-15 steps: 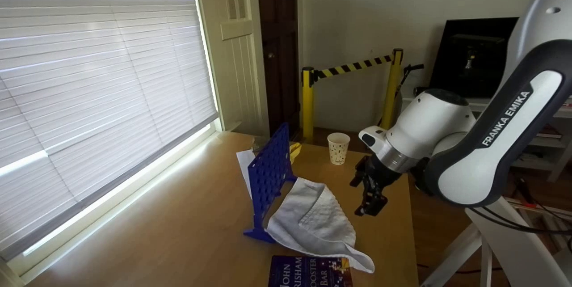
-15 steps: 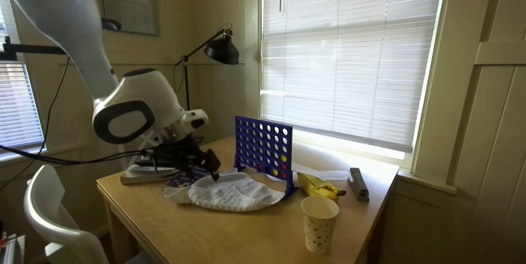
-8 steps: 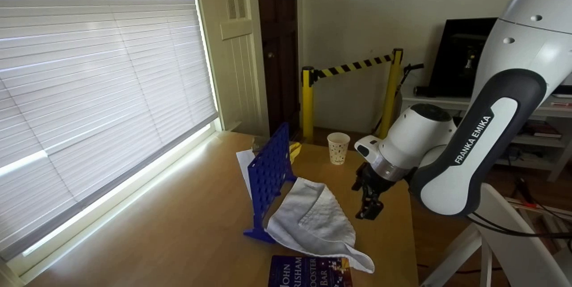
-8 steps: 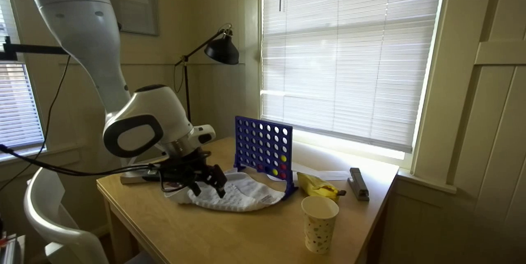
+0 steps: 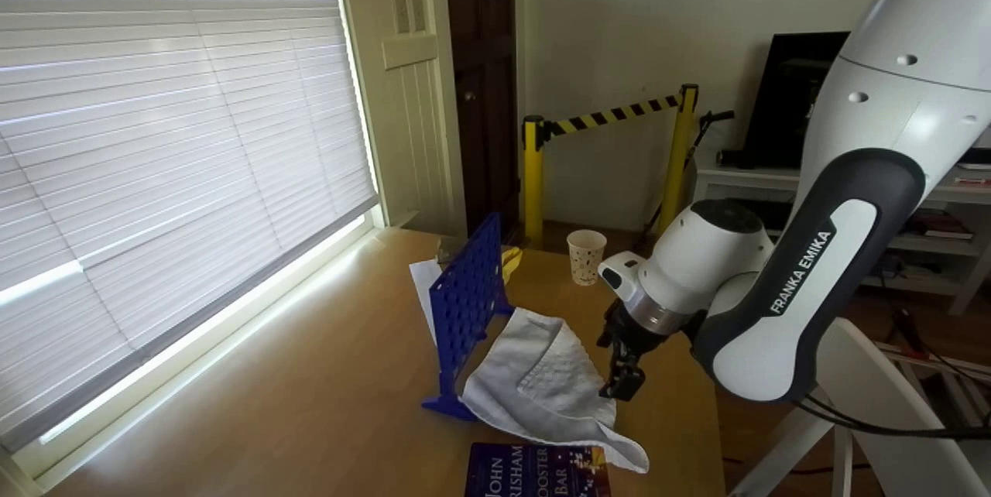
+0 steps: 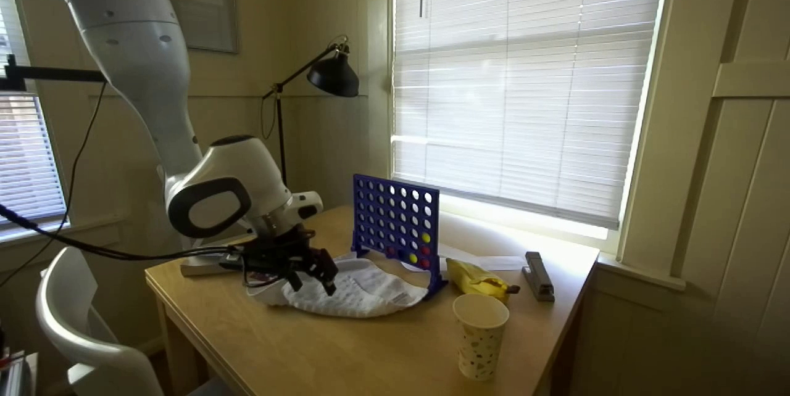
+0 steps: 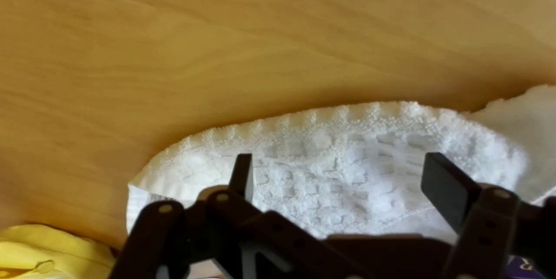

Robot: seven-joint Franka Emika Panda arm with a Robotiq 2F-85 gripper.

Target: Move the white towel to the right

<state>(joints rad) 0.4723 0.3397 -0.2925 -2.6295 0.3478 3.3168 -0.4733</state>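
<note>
Your gripper [image 7: 339,177] is spread wide over the white towel [image 5: 542,381], holding nothing — you can't tell if it touches. The towel lies on the table [image 5: 325,404] by the blue Connect 4 rack [image 5: 467,299]. The John Grisham book [image 5: 534,472] is cut off.

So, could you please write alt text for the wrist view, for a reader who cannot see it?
An open black gripper frames part of a textured white towel on a wooden table. A yellow object is cut off at lower left, and a purple sliver shows at lower right.
</note>
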